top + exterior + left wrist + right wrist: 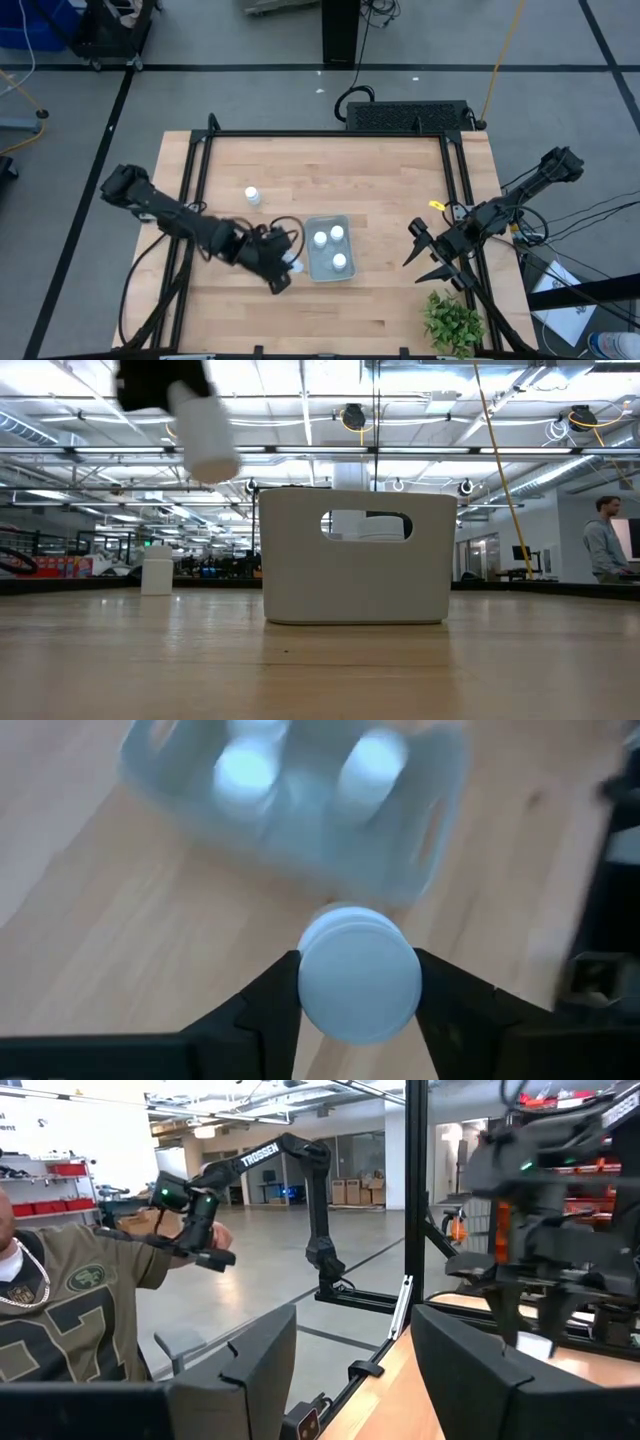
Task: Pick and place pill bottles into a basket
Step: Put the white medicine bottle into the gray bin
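Note:
The basket (pixel 328 268) stands at the table's middle and holds three white pill bottles (pixel 329 247). It also shows in the low view (pixel 355 575) and the left wrist view (pixel 300 830). Another bottle (pixel 252 196) stands upright on the table to the basket's far left. My left gripper (pixel 285 272) is shut on a pill bottle (pixel 296 266) just left of the basket, high above the table in the low view (pixel 205 435). My right gripper (pixel 428 255) is open and empty near the table's right edge. My left gripper pinches the pill bottle (pixel 358 970) between its two fingers (pixel 275 1000), one on each side of its round body just below the cap. The fingers come from above, slanting down. The bottle is lifted clear of the table and tilted.
A green plant (pixel 452 320) stands at the table's near right corner. Black frame rails (pixel 195 180) run along the table's left, far and right sides. A person (pixel 70 1320) with another arm shows in the room beyond, and another person (pixel 605 545) stands far off.

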